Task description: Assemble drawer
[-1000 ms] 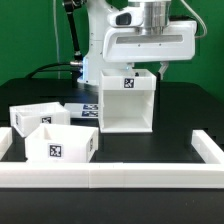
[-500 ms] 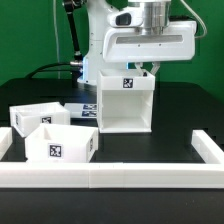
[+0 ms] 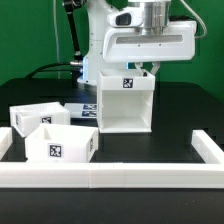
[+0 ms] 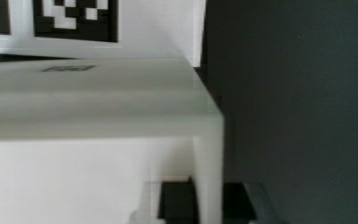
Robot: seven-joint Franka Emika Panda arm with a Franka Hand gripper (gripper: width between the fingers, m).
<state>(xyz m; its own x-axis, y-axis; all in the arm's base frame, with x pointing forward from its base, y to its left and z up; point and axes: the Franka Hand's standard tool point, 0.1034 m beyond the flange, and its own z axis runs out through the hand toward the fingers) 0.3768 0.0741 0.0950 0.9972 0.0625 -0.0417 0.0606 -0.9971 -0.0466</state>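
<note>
The tall white drawer case stands open-fronted at the middle of the black table, with a square tag on its top front. My gripper reaches down onto the top of the case's wall on the exterior view's right. In the wrist view the case fills most of the frame. Its thin wall runs between the two black fingertips of my gripper, which press on it from both sides. Two white trays with tags sit at the exterior view's left.
A long low white rail runs along the front and up both sides. The marker board lies flat between the trays and the case. The robot's white body stands behind the case.
One second ago one finger stood apart from the case's wall on the exterior view's right. It has since moved in against the wall. Nothing has moved in the last half second.
</note>
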